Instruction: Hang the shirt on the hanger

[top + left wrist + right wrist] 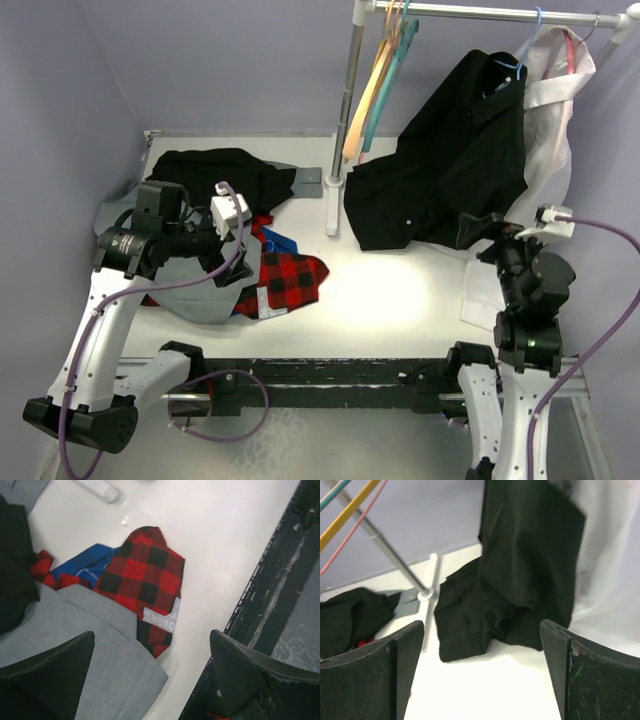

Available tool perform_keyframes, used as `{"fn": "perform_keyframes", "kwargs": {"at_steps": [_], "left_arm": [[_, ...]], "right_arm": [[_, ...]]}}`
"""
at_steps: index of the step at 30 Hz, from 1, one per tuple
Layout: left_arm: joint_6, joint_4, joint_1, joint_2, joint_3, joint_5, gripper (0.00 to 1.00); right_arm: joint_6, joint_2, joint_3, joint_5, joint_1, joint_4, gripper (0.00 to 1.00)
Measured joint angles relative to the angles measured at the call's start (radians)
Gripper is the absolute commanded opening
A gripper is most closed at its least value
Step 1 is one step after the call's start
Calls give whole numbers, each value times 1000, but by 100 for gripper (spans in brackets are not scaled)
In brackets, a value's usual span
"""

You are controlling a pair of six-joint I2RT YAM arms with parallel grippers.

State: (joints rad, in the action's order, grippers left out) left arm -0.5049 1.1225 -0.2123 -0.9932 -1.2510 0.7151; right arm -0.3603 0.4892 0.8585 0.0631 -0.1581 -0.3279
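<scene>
The black shirt [440, 160] hangs from the rail at the back right, its lower part draped on the table; it also shows in the right wrist view [520, 565]. The light-blue hanger [518, 60] shows only as a hook and a bit of arm at the shirt's collar. My right gripper [487, 232] is open and empty, just in front of the shirt's lower edge. My left gripper [225, 262] is open and empty, above the clothes pile on the left; in its wrist view it hovers over grey cloth [85, 645] and the red-and-black plaid cloth [145, 580].
A white garment [555, 110] hangs on the rail behind the shirt. Orange and teal hangers [385, 70] hang beside the rack's upright pole [345, 120], whose base stands mid-table. A pile with black cloth [220, 175], plaid cloth [290, 280] and grey cloth lies at the left.
</scene>
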Motion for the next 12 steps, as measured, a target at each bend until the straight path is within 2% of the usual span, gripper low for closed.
{"fn": "perform_keyframes", "kwargs": {"at_steps": [5, 12], "left_arm": [[149, -76, 0, 19, 6, -158, 99], [275, -184, 12, 93, 24, -383, 99]], "right_arm": [[-35, -149, -95, 98, 1, -26, 100], [-46, -195, -82, 128, 24, -89, 100]]}}
